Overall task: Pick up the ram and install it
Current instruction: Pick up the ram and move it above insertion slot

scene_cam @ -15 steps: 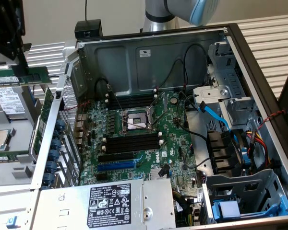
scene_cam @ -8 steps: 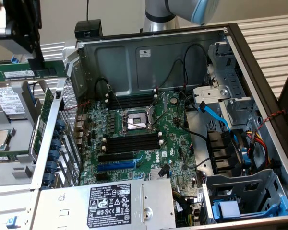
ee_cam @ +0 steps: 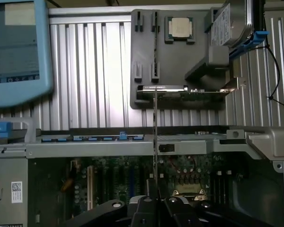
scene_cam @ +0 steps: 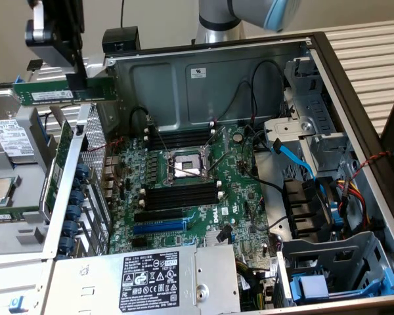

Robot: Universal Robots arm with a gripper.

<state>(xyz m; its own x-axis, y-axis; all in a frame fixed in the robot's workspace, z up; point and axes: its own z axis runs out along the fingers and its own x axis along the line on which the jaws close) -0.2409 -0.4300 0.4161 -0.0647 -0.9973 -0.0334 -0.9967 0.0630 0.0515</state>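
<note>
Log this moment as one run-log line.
gripper: shut on ram | ram: aloft, level, toward exterior view's left | memory slots: ram not seated | install: not done

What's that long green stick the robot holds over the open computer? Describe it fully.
It is a long, thin dark-green circuit-board stick with a pale label on its face. It lies level in the air, above a corner of the grey case at the exterior view's left. The black gripper is shut on its upper edge; nothing else touches it.
</note>
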